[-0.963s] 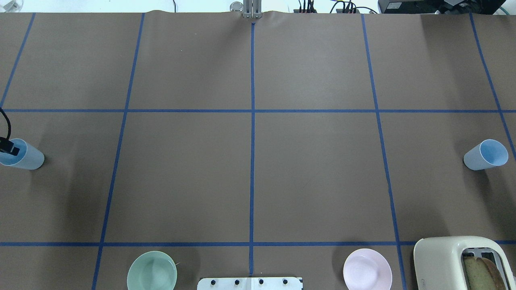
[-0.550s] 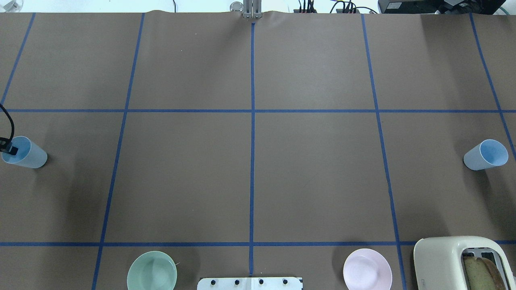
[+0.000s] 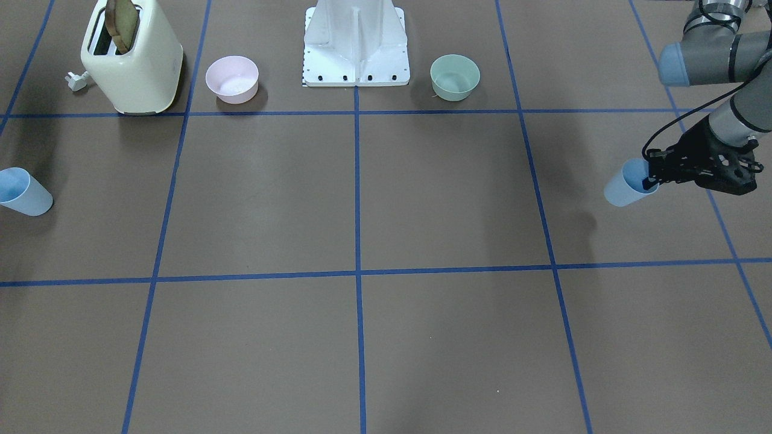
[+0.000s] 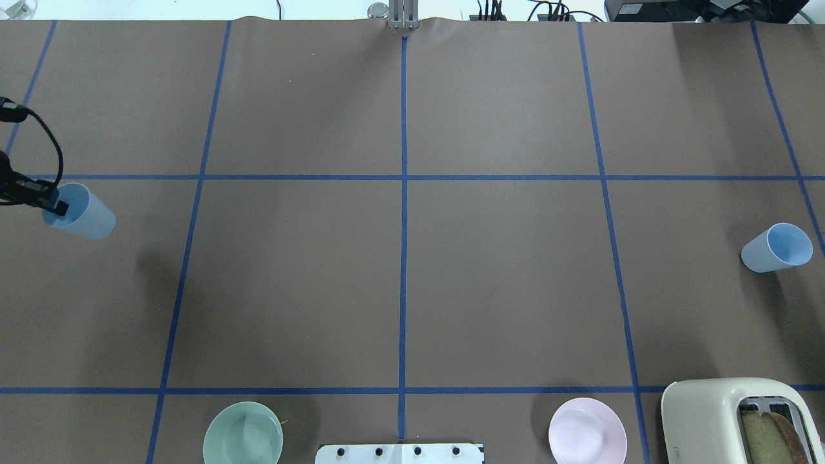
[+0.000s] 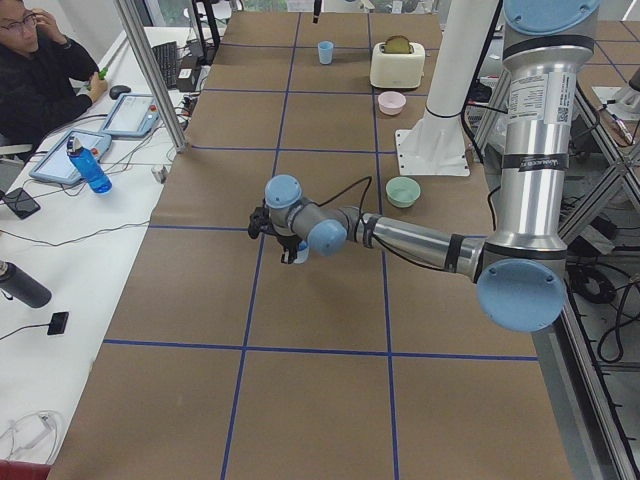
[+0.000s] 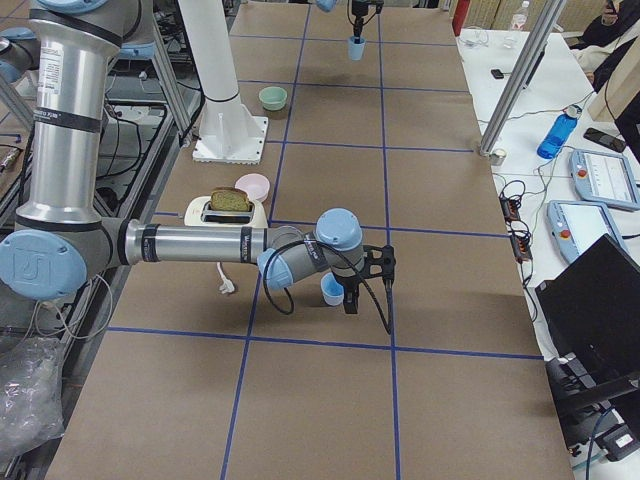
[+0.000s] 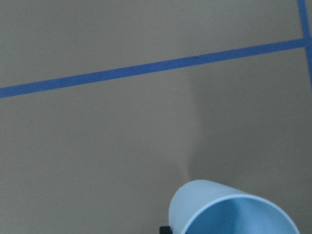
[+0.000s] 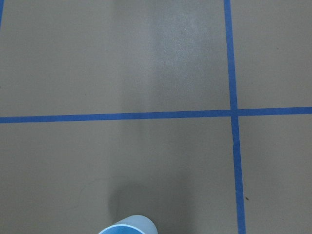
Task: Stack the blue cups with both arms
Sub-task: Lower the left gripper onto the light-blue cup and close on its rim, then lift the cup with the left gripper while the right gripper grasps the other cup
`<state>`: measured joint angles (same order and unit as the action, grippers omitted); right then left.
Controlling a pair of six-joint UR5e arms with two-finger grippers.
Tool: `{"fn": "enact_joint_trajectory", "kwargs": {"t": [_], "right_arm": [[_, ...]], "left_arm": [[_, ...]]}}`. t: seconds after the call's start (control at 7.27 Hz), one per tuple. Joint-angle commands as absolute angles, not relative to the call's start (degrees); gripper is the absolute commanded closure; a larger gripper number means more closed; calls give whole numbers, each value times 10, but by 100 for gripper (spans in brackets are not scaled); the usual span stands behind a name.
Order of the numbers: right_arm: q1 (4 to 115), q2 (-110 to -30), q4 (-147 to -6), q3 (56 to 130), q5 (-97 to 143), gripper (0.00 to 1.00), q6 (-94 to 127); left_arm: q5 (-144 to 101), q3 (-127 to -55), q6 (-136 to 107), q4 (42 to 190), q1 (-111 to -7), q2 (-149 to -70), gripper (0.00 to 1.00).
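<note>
My left gripper [image 4: 55, 205] is shut on the rim of one blue cup [image 4: 82, 216], one finger inside it, and holds it above the table at the far left. The front view shows this gripper [image 3: 651, 179] and cup [image 3: 624, 185] with the cup's shadow below. The cup's rim fills the bottom of the left wrist view [image 7: 229, 209]. The second blue cup [image 4: 776, 248] stands on the table at the far right. My right gripper [image 6: 352, 290] shows only in the two side views, close beside that cup [image 6: 330, 290]; I cannot tell if it is open.
A cream toaster [image 4: 735, 419] with bread, a pink bowl [image 4: 587, 430], a mint-green bowl [image 4: 243, 433] and the white pedestal base [image 4: 399, 453] line the near edge. A person [image 5: 40, 70] sits at a desk beyond the far edge.
My left gripper has lifted its blue cup off the table and carried it away from the robot's base and slightly inward. The right cup has not moved.
</note>
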<state>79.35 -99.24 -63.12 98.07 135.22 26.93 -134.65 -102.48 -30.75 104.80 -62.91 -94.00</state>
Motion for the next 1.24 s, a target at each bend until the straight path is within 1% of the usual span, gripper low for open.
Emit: {"fn": "enact_joint_trajectory", "kwargs": {"t": [0.0, 0.14, 0.55, 0.83, 1.1], "right_arm": [[755, -991, -625, 964, 1328, 0, 285], [750, -991, -625, 962, 1327, 0, 285], [725, -993, -624, 958, 1323, 0, 286], [709, -1001, -624, 957, 1323, 0, 285], [689, -1005, -624, 957, 1322, 0, 285]], "left_arm": [[-1348, -1084, -375, 881, -628, -1060, 100], [-1349, -1089, -423, 881, -618, -1082, 100], [-1333, -1083, -554, 880, -544, -1160, 100], [-1314, -1079, -584, 879, -519, -1181, 100], [-1314, -1079, -585, 879, -518, -1182, 100]]}}
